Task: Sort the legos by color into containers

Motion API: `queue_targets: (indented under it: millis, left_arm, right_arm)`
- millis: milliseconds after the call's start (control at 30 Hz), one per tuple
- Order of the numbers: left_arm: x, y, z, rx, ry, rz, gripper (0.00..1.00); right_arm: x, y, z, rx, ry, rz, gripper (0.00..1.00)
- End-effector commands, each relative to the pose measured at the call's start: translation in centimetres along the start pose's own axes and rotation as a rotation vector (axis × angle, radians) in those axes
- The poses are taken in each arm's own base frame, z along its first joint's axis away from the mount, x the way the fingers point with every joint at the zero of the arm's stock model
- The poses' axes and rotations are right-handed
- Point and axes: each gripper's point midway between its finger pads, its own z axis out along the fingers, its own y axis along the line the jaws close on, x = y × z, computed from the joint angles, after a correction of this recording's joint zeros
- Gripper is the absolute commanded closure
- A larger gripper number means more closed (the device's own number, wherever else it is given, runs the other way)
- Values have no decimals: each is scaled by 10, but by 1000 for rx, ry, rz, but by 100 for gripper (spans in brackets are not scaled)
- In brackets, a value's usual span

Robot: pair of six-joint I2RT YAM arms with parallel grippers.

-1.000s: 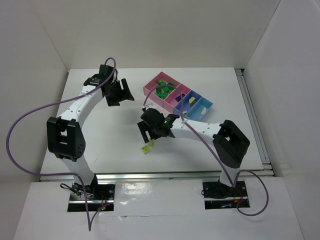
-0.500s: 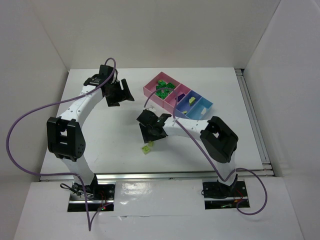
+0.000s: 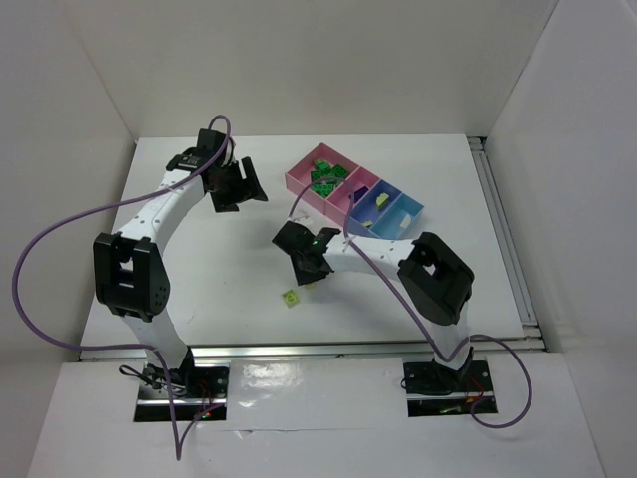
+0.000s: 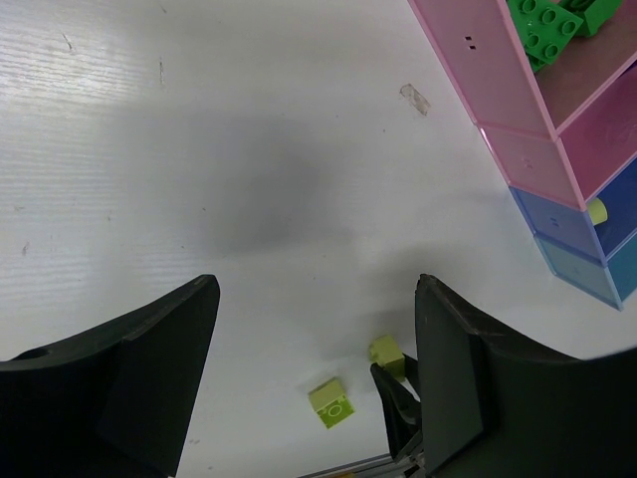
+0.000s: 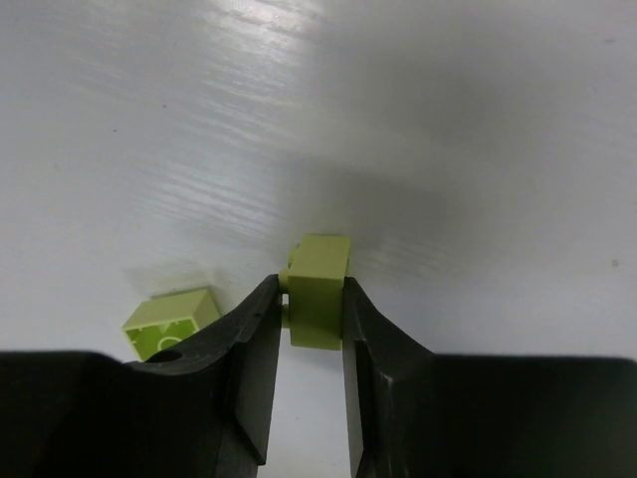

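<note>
My right gripper (image 5: pixel 311 291) is shut on a pale yellow-green lego (image 5: pixel 318 274), low over the table; in the top view this gripper (image 3: pixel 308 271) is in the middle of the table. A second yellow-green lego (image 5: pixel 171 321) lies loose just left of it, also seen from above (image 3: pixel 291 296). The left gripper (image 3: pixel 239 185) hovers open and empty at the back left. The containers (image 3: pixel 299 185) stand at the back right: dark green legos (image 3: pixel 323 177) fill the large pink bin, and a yellow-green one (image 3: pixel 382 199) lies in the violet-blue bin.
The left wrist view shows the pink bin wall (image 4: pixel 498 80) at top right, the violet-blue bin (image 4: pixel 557 224) below it, and the loose lego (image 4: pixel 330 402) on the table beside the right gripper's fingers (image 4: pixel 398 408). White walls enclose the table.
The right gripper's jaws have shut on the yellow-green lego. That arm's elbow has swung left and the wrist has moved slightly lower. The left arm has not moved.
</note>
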Motion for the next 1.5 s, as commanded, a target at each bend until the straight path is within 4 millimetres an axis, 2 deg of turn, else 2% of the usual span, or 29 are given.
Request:
queue_targets:
  millis: [0,33,100,133,167,267,300,367,400,500,600,667,700,733,767,800,867,967,1000,1033,1100,1133,1200,1233,1300,1333,1400,1433,1467]
  left_arm:
    - [-8,-7,-4,18,-23,18,17]
    - [-10,-8,-9,23,-34,20,18]
    - [-11,-8,-11,20,-50,12,18]
    - [-12,-9,-15,24,-58,14,18]
    - [-14,-10,-14,29,-66,15,18]
    - [-13,-9,-10,24,-56,13,18]
    - [-12,-10,-11,32,-52,14,18]
    - [-9,-9,-9,35,-40,12,18]
    - [-9,-9,-9,35,-39,12,18]
    - [-9,-9,-9,35,-39,12,18]
    - [-9,-8,-9,26,-45,12,18]
    - [-11,-9,-12,30,-53,23,18]
    - [-11,-9,-12,30,-53,23,18]
    - [-9,-8,-12,26,-45,21,18]
    - [-9,-8,-12,26,-45,21,18]
    - [-6,-6,-11,21,-37,20,18]
    - [-6,-6,-11,21,-37,20,18]
    - [-7,-4,-10,13,-41,20,18]
    - [-7,-4,-10,13,-41,20,18]
    - [-7,-4,-10,13,-41,20,18]
    - [-8,-3,-10,4,-46,20,18]
    - [-8,-3,-10,4,-46,20,18]
    - [-8,-3,-10,4,-46,20,18]
    - [-9,-4,-14,8,-54,21,18]
    - [-10,2,-14,-8,-54,12,18]
    - [-10,2,-14,-8,-54,12,18]
    - [-10,2,-14,-8,-54,12,18]
    - [-10,2,-14,-8,-54,12,18]
    - [-10,2,-14,-8,-54,12,18]
  right_arm:
    - [-32,-13,-21,47,-92,21,79]
    - [-38,-22,-26,73,-113,31,80]
    - [-64,-49,-40,157,-188,70,81]
    - [-79,-58,-57,163,-244,99,81]
    - [-91,-80,-63,207,-287,136,81]
    - [-118,-112,-85,228,-377,212,81]
    - [-126,-134,-84,258,-386,248,81]
    - [-138,-153,-84,289,-388,281,81]
    - [-144,-172,-83,332,-399,314,81]
    - [-157,-197,-79,368,-411,331,81]
    - [-164,-211,-67,388,-402,335,78]
    - [-171,-220,-62,407,-413,354,69]
    - [-175,-224,-58,395,-410,356,54]
    - [-178,-222,-60,382,-413,344,30]
    - [-179,-220,-56,372,-408,334,23]
    - [-183,-218,-62,354,-423,324,20]
    - [-184,-198,-71,290,-459,271,19]
    - [-179,-165,-84,205,-485,197,29]
    - [-167,-155,-80,185,-461,160,31]
    - [-158,-127,-80,123,-450,92,31]
    - [-135,-107,-76,105,-421,39,32]
    - [-125,-91,-74,90,-411,0,36]
    - [-113,-79,-73,64,-394,-15,41]
    - [-101,-63,-72,-8,-370,-43,44]
    - [-88,-43,-72,-88,-349,-85,44]
    - [-76,-22,-71,-154,-318,-155,40]
    - [-52,-6,-55,-185,-240,-223,30]
    - [-51,6,-56,-209,-231,-250,26]
    - [-37,20,-55,-242,-191,-298,22]
